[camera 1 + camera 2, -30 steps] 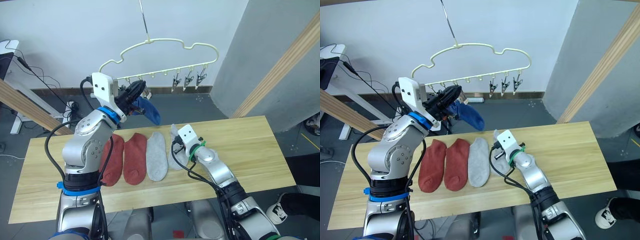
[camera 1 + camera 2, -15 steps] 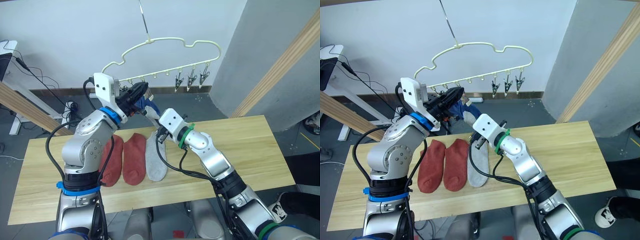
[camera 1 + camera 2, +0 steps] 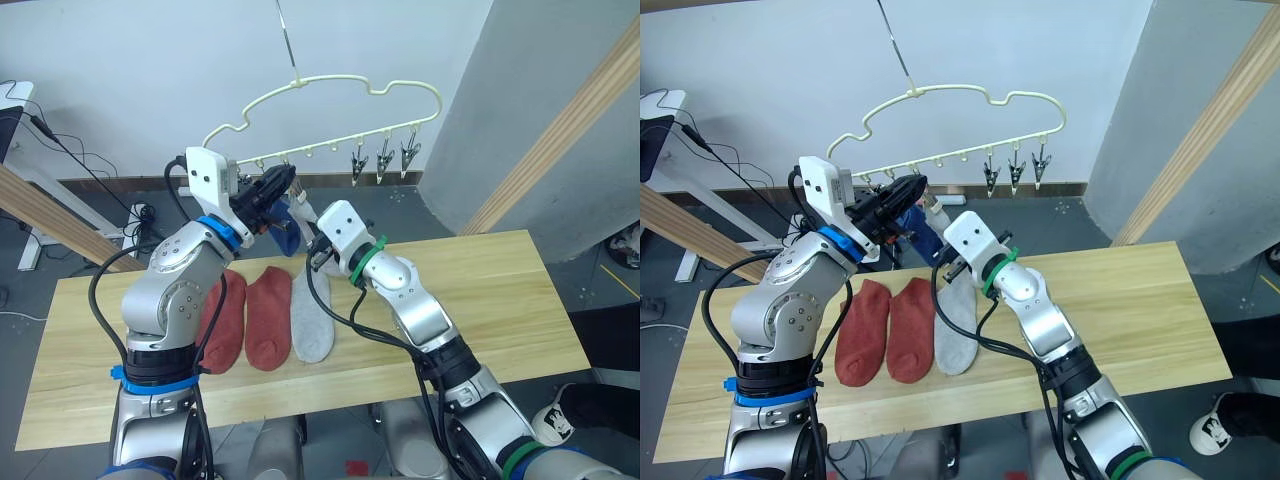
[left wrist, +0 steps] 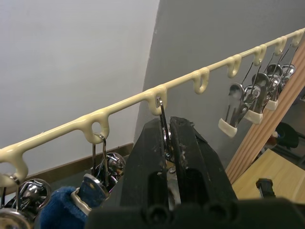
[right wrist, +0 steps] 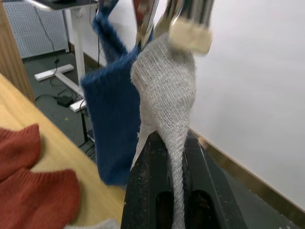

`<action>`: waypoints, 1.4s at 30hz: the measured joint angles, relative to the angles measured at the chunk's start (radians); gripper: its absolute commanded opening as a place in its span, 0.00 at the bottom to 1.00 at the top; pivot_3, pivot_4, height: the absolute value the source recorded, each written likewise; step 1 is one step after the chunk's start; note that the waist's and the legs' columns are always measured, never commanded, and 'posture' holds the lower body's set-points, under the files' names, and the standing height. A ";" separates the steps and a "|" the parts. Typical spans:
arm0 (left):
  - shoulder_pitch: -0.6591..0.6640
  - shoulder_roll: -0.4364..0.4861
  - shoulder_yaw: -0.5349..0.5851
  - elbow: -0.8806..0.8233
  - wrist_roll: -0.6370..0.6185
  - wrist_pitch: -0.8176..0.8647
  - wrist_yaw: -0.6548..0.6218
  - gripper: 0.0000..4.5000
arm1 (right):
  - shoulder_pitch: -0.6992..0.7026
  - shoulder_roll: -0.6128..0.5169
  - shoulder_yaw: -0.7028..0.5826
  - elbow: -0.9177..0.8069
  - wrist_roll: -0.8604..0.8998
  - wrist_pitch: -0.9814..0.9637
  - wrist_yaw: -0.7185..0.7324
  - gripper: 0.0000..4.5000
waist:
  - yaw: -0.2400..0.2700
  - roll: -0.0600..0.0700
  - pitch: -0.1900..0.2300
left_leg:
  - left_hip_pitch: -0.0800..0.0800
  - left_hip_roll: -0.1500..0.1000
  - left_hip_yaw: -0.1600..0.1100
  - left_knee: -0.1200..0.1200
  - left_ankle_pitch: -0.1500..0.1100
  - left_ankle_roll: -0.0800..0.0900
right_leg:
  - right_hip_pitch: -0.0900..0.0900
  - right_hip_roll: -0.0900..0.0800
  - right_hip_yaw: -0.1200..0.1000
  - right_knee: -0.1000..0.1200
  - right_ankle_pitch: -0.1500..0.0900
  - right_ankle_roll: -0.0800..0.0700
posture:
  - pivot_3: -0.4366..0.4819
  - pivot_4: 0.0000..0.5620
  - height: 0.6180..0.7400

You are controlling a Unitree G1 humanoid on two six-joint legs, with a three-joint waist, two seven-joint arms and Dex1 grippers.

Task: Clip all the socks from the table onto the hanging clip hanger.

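Observation:
The cream clip hanger hangs above the table's far edge. My left gripper is shut on one of its metal clips, next to a blue sock that hangs clipped. My right gripper is shut on a light grey sock and holds it up, its top edge at a cream-tipped clip beside the blue sock. Two rust-red socks and one grey sock lie side by side on the table.
Three free clips hang at the hanger's right end. Slanted wooden poles stand at the right and left. A desk with cables is at the back left. The table's right half is bare.
My right gripper lifted a grey sock off the table and raised it to the hanger beside the blue sock. The left gripper stayed at the clips.

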 measured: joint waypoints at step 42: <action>0.256 0.237 0.002 -0.107 0.057 -0.078 -0.167 0.27 | 0.145 -0.182 0.040 -0.289 0.021 0.152 0.140 0.65 | 0.004 0.000 0.000 | -0.001 0.000 0.000 -0.001 0.000 0.000 | -0.001 0.000 0.000 -0.001 0.000 0.000 | 0.24 0.58 0.92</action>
